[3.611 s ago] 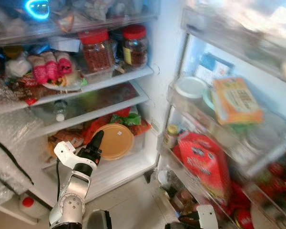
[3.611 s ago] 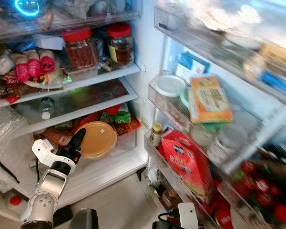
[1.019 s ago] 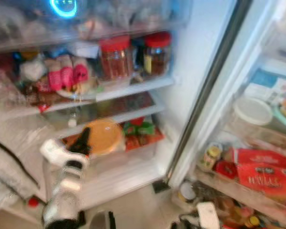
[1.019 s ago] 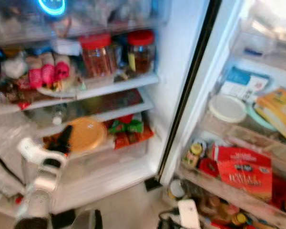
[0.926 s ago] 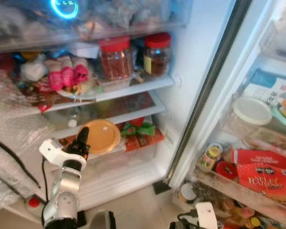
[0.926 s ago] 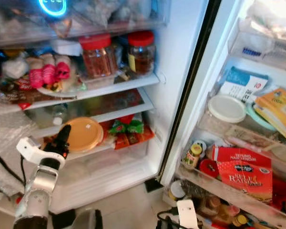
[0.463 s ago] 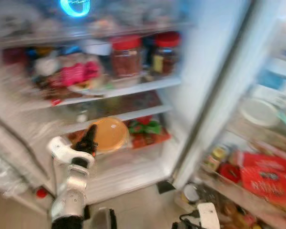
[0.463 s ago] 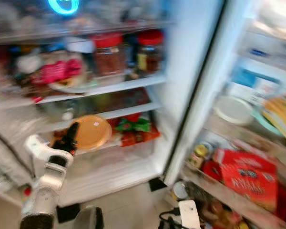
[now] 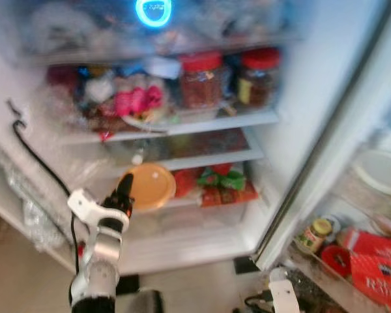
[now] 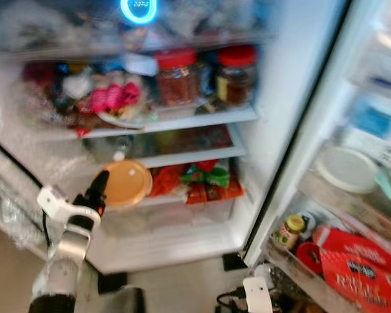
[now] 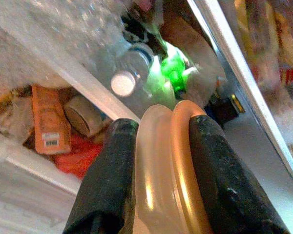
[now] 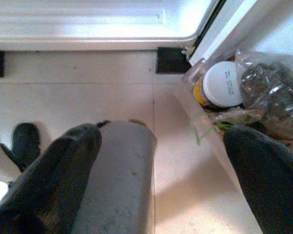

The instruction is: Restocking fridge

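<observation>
Still clamped: left end effector grips orange-lidded container.

Eye views motion-blurred, bright fridge light; wrist views sharper, w/ glare.

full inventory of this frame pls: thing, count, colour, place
Round container: 1, orange lid, in the air in front of fridge shelves, pinched by left claw.
Jars: 2, red lids, upper shelf, right side.
Pink-wrapped items: several, pink, upper shelf on a plate.
Water bottle: 1, clear with white cap, lying on middle shelf.
Red and green packets: several, lower shelf, right of the container.
Control ring: 1, glowing blue, top of fridge.
Small jar: 1, yellow lid, lower door bin.
Red box: 1, door bin.
White lidded tub: 1, door shelf.
Black cable: 1, left of fridge.
Left claw: black, shut on container rim.
Right claw: black, open, low above the floor.
</observation>
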`<state>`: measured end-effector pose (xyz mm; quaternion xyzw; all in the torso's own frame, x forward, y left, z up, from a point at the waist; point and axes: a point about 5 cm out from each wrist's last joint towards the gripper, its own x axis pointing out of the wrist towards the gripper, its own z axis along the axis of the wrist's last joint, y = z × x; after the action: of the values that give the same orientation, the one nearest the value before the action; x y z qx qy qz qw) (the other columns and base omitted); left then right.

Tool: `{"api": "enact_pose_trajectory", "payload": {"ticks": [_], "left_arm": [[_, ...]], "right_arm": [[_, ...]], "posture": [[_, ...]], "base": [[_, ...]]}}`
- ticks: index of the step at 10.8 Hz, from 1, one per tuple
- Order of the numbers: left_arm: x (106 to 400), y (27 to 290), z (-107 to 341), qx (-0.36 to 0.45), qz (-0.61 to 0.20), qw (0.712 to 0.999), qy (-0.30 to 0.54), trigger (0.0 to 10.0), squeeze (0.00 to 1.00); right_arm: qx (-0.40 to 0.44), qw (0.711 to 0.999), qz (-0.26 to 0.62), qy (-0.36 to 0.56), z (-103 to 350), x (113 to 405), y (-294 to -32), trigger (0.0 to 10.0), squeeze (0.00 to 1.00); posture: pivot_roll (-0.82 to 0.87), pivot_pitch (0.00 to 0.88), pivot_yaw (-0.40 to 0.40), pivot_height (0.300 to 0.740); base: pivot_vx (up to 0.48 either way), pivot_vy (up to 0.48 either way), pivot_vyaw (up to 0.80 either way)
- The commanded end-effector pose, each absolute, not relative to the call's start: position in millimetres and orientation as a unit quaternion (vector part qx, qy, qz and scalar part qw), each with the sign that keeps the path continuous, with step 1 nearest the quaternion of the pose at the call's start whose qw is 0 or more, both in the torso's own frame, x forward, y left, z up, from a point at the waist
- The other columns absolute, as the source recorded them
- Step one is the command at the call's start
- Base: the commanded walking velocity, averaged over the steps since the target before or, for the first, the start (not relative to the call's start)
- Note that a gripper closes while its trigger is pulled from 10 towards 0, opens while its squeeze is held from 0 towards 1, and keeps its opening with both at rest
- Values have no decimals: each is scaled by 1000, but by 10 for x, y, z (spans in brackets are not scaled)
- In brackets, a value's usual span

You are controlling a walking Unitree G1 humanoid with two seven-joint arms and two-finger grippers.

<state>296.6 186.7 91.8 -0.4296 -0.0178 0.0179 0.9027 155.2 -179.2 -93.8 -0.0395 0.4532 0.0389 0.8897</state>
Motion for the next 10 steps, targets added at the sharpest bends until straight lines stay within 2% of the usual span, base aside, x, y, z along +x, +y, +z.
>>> {"api": "enact_pose_trajectory", "payload": {"ticks": [1,10], "left_arm": [[2957,1900,924,-427,20,904,-21,10000,0],[2956,1854,923,-431,2,902,-15,10000,0]], "right_arm": [[-24,860,46,507,-1068,1250,-1714,10000,0],[-22,860,42,508,-1069,1248,-1714,10000,0]], "posture": [[-170,58,-7,631],[-166,67,-7,631]], "base": [[0,0,0],[0,0,0]]}}
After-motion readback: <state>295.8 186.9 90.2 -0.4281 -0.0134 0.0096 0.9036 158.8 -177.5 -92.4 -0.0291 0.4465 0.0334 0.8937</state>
